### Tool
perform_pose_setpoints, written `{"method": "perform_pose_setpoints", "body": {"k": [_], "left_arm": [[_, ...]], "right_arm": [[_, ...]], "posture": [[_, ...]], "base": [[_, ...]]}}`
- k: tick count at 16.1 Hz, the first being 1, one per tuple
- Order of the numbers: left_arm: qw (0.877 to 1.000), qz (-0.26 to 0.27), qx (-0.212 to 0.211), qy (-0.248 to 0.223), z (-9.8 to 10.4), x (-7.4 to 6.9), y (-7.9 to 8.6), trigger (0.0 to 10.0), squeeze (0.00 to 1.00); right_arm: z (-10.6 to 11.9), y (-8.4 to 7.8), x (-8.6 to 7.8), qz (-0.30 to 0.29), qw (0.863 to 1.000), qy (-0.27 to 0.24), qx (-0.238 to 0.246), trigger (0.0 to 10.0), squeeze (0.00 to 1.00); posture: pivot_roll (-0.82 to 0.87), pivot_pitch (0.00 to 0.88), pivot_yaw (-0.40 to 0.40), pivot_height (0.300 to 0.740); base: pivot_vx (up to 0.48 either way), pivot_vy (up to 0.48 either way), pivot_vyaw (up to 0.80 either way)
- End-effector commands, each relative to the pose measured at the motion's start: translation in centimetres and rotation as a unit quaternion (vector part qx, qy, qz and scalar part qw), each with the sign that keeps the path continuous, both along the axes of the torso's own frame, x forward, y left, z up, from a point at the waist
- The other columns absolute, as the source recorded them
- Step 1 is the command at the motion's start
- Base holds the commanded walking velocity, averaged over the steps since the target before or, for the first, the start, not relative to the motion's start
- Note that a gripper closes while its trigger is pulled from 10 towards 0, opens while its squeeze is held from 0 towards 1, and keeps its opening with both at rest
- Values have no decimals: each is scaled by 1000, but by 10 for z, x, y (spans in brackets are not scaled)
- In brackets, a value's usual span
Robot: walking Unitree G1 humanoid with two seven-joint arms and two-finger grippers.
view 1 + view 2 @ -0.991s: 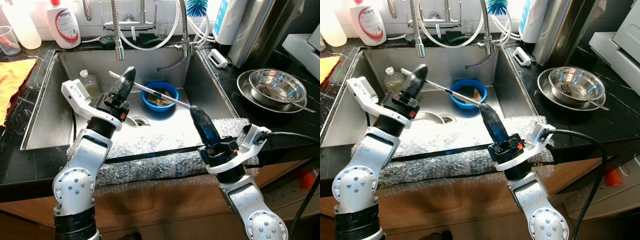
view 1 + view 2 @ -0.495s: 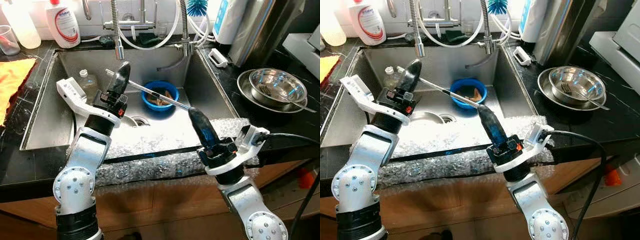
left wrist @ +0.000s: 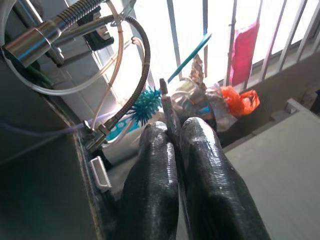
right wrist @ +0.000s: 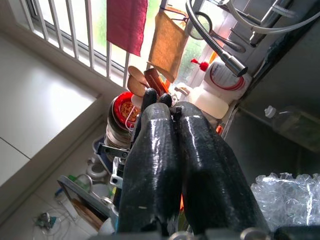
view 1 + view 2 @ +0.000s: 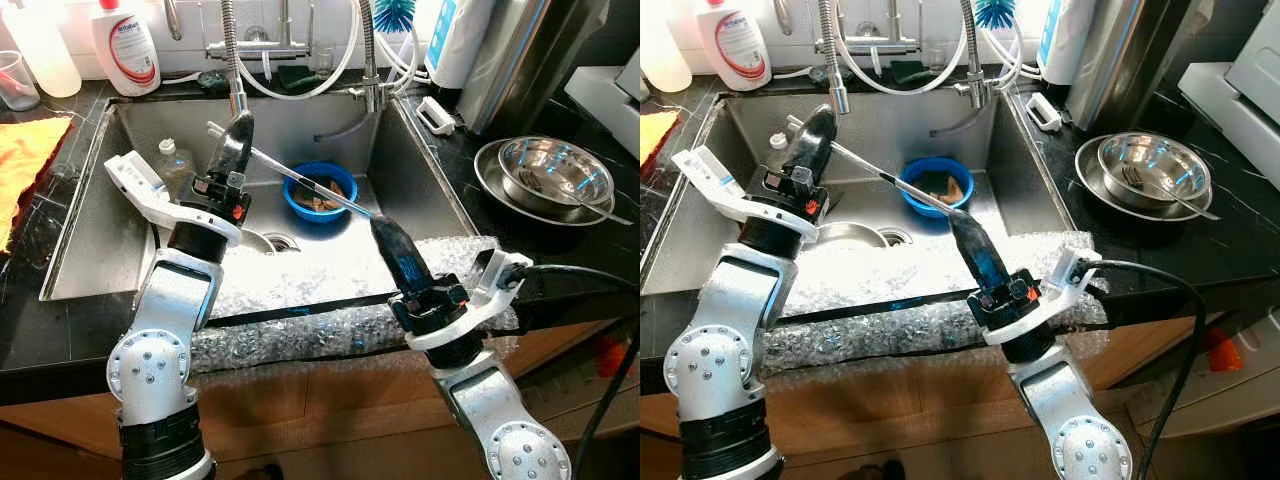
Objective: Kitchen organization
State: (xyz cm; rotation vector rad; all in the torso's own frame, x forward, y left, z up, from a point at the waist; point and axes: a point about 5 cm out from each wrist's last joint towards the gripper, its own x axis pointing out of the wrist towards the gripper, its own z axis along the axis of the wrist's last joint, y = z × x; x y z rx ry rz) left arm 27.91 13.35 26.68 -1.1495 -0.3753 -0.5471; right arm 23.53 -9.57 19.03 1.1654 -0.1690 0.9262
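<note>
Holding one long metal utensil (image 5: pixel 300 180) between them, both grippers are closed on it: the left gripper (image 5: pixel 238 137) pinches its far end near the faucet (image 5: pixel 235 62), and the right gripper (image 5: pixel 388 238) clamps the near end. The utensil hangs slanted above the sink (image 5: pixel 120 235), over the blue bowl (image 5: pixel 320 192), probably so that it can pass between the grippers. The steel bowls (image 5: pixel 552 172) wait on the counter (image 5: pixel 600 245) at the right.

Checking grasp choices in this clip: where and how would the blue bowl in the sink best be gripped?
Grip the blue bowl by its rim on the near side, coming down from above. It sits upright on the sink floor with food scraps inside, so only the thin rim offers a pinch. The long metal utensil crossing above it may hinder access.
</note>
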Motion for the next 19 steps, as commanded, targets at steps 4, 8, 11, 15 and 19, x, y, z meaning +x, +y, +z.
{"method": "perform_pose_setpoints", "body": {"k": [4,8,11,15,19], "left_arm": [[999,35,-14,15,-2,2,13,0,0],[994,81,-66,44,-4,6,30,0,0],[986,124,-97,56,-2,9,46,0,0],[965,221,-119,72,4,10,71,0,0],[935,320,150,-26,39,4,53,1176,0]], "right_arm": [[3,-3,0,-15,1000,-12,-10,10000,1000],[0,-3,2,-28,999,-4,-30,10000,1000],[-3,-4,4,-39,999,2,-37,10000,0],[-5,-5,6,-54,997,6,-56,10000,0],[15,-1,23,-146,968,-42,-199,10000,0]], "posture": [[70,128,-46,740],[69,132,-45,740],[71,134,-43,740],[68,133,-44,740],[67,135,-43,740]], "base": [[0,0,0],[0,0,0],[0,0,0],[0,0,0],[0,0,0]]}}
